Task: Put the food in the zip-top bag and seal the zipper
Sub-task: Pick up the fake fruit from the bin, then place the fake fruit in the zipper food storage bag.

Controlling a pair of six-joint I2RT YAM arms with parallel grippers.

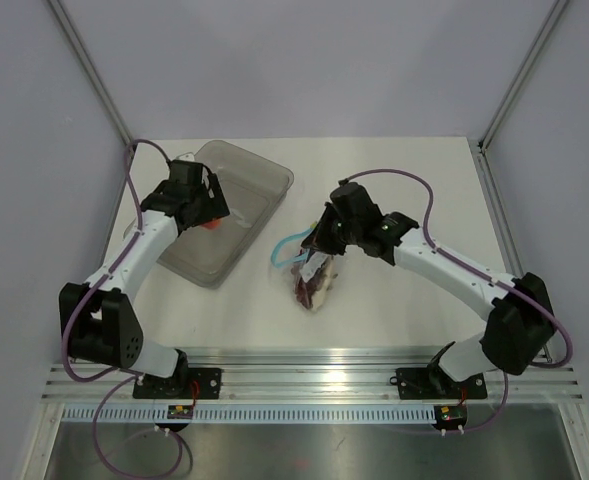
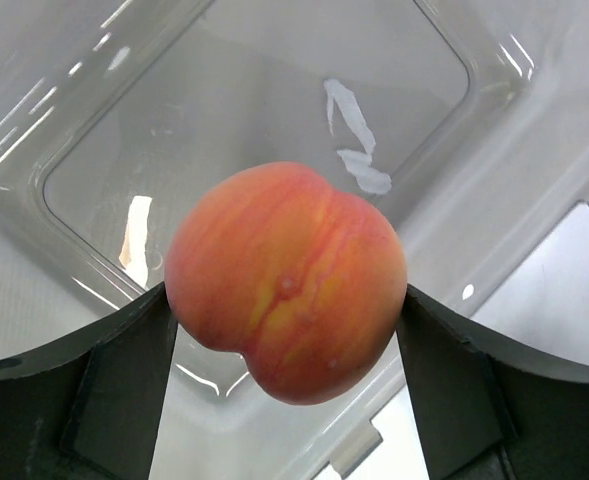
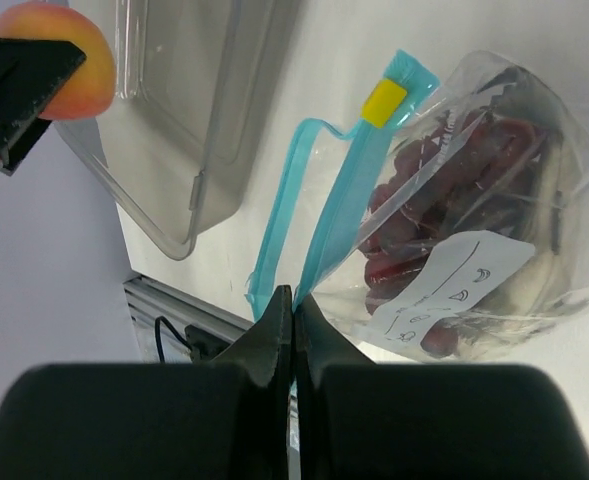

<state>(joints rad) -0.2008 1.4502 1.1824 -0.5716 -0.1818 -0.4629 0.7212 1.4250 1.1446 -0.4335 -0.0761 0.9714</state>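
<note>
Orange peach [image 2: 286,290] in left hand [image 2: 286,322]; right hand [image 3: 292,308] pinching zipper [image 3: 340,200].

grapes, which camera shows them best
The right wrist view: the grapes show close and dark red through the clear zip-top bag. The top external view gives only a small dark patch inside the bag. The left wrist view shows none of them, only the peach.

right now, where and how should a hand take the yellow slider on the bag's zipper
Probably pinch the yellow slider across its flat sides, fingers straddling the teal zipper. It sits at the zipper's far end, where both strips meet, clear of the grapes, so come from the tray side rather than over the bulging bag. The right hand pinches the zipper's other end.
</note>
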